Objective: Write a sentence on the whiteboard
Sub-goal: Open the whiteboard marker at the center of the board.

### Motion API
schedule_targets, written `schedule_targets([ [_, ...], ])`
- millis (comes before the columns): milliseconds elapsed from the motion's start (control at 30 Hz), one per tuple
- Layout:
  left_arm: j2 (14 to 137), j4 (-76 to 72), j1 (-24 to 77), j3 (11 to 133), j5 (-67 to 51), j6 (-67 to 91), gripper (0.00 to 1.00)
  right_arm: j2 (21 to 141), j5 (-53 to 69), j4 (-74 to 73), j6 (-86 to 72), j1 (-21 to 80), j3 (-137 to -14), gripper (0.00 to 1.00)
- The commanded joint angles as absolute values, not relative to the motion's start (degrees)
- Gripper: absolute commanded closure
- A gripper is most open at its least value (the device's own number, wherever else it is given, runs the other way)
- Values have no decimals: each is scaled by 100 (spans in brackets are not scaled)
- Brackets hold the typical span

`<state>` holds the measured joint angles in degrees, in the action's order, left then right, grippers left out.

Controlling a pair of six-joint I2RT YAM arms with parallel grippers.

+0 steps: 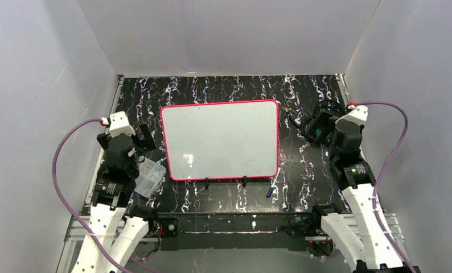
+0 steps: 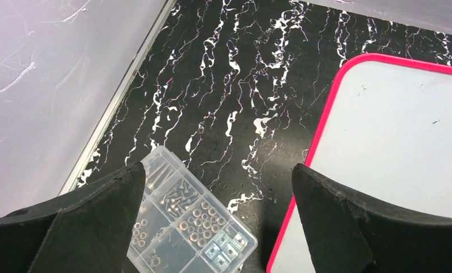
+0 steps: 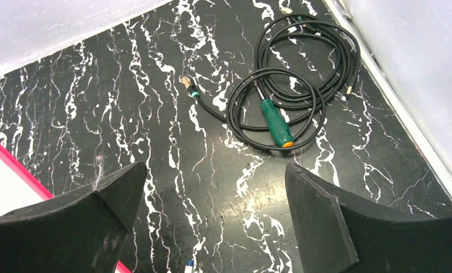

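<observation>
Whiteboard (image 1: 220, 136), glossy white rectangle with pink-red frame, lies flat on black marbled surface (image 1: 212, 91); left hand (image 2: 217, 170), right hand (image 3: 215, 168) both spread wide, empty.

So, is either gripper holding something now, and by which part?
Nothing is held. The left gripper and the right gripper are open and empty; the marker lies on the table.

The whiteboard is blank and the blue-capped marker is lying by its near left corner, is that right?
Not quite. The whiteboard is blank, but the blue-capped marker is lying by its near right corner, not the left. The top external view shows this.
</observation>
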<state>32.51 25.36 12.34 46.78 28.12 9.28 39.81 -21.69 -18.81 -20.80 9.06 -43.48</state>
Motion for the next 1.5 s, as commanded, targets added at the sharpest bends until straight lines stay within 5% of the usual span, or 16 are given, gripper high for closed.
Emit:
schedule_targets([
  [0,3272,2500,1239,4913,2909,1110,1,4094,-1859,-2087,-2175,895,-4780,0],
  [367,3146,2360,1246,4712,2670,1165,1,4632,-1338,-3053,-2941,896,-4424,0],
  [733,3013,2233,1239,4544,2033,1110,1,5535,-235,-3397,-3370,896,-3804,38],
  [1467,2848,2224,1240,4482,1892,1077,1,6759,332,-2410,-4188,1687,-3345,50],
])
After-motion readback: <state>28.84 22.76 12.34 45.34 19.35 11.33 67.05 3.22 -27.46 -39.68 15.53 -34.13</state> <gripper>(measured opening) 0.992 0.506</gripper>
